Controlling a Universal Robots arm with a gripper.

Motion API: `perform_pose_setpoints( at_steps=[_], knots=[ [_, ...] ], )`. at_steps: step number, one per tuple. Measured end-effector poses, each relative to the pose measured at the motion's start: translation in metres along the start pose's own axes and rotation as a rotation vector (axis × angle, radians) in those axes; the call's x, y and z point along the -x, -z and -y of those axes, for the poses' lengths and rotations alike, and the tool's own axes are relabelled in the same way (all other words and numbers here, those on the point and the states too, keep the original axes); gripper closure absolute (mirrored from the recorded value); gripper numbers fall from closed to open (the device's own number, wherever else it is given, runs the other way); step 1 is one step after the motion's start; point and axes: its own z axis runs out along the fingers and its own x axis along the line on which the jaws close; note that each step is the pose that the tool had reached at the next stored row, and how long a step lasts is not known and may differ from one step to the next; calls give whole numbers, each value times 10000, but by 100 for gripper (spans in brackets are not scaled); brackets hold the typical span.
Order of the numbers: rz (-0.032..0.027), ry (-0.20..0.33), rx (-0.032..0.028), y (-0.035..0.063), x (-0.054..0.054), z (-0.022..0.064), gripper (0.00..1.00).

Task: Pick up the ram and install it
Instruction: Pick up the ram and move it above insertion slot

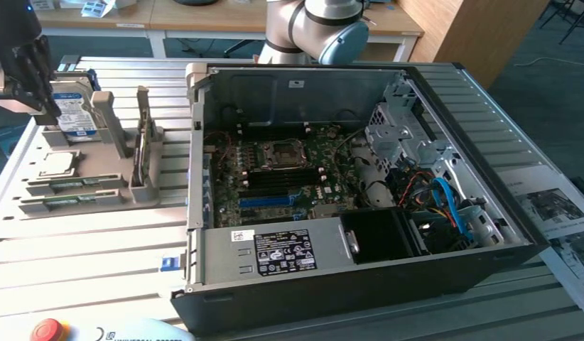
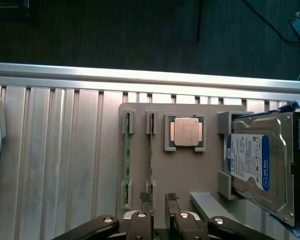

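Note:
Two green ram sticks stand on edge in a grey holder (image 2: 190, 172): one ram (image 2: 151, 150) nearer the CPU, the other ram (image 2: 126, 160) beside it. In the exterior view they lie at the holder's near end as ram (image 1: 72, 185) and ram (image 1: 69, 202). My gripper (image 2: 158, 198) hovers open above the holder, with the nearer stick's end roughly under its fingertips (image 2: 146, 196). Nothing is held. In the exterior view the gripper (image 1: 25, 78) hangs high at the far left. The motherboard (image 1: 283, 177) lies in the open computer case (image 1: 519, 234).
A silver hard drive (image 2: 257, 165) with a blue-white label stands in the holder beside a CPU (image 2: 186, 132). The ribbed metal table (image 2: 55, 150) ends at an edge (image 2: 140, 75) above dark floor. Cables and a drive cage (image 1: 406, 135) crowd the case's right side.

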Motion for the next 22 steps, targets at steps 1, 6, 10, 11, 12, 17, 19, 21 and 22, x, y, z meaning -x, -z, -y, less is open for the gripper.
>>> perform_pose_setpoints(
  at_steps=[1, 6, 10, 11, 12, 17, 19, 21, 22],
  knots=[
    [-1, 0, 2, -16, 0, 1, 76],
    [0, 0, 1, -104, -2, 5, 76],
    [0, 0, 2, -176, -4, 8, 76],
    [1, 0, 1, -194, -4, 9, 76],
    [0, 0, 1, -212, -5, 10, 76],
    [1, 0, 1, -270, -18, 12, 76],
    [1, 0, 1, -270, -54, 11, 76],
    [1, -1, 1, -270, -73, 10, 76],
    [1, -1, 1, -271, -83, 10, 76]
  ],
)
